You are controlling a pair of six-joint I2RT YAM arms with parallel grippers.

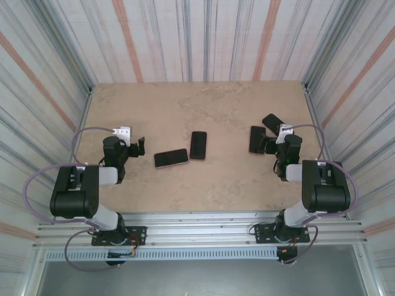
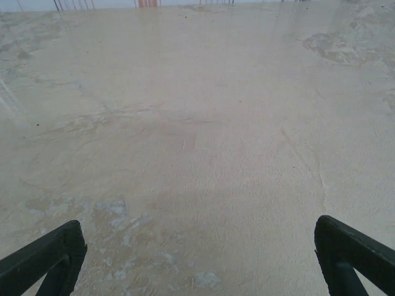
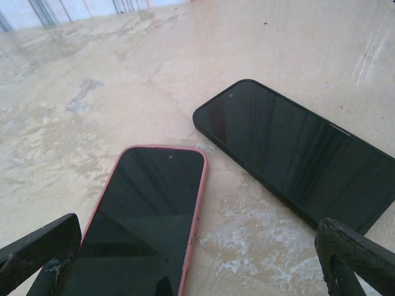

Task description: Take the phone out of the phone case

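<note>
Black fingers [image 3: 43,246] of the right hand [image 3: 197,227] poke in at the two bottom corners of the right wrist view. They are far apart, so the hand is wide open and grips nothing. Between them, at the lower left, lies the phone in a pink case [image 3: 148,216]. It is flat on the pale, blotchy surface [image 3: 92,123] with its dark screen up, and it sits inside its case with the pink rim showing along its top and sides. Its near end is close to the finger at the lower left, but I cannot tell if they touch. Just beside it, to the upper right, lies a black phone [image 3: 296,154] — flat too, screen up, turned at a slant. The two phones do not touch.

In the left wrist view the left hand [image 2: 197,229] is spread wide as well. It holds nothing, and bare surface lies between its tips.

From above, near the middle of the frame, lies a phone with a pinkish rim [image 1: 171,158], turned sideways. A dark phone [image 1: 198,145] lies close to its upper right end. Both are well apart from the two hands — one hand at the left of the frame, the other at the right.
</note>
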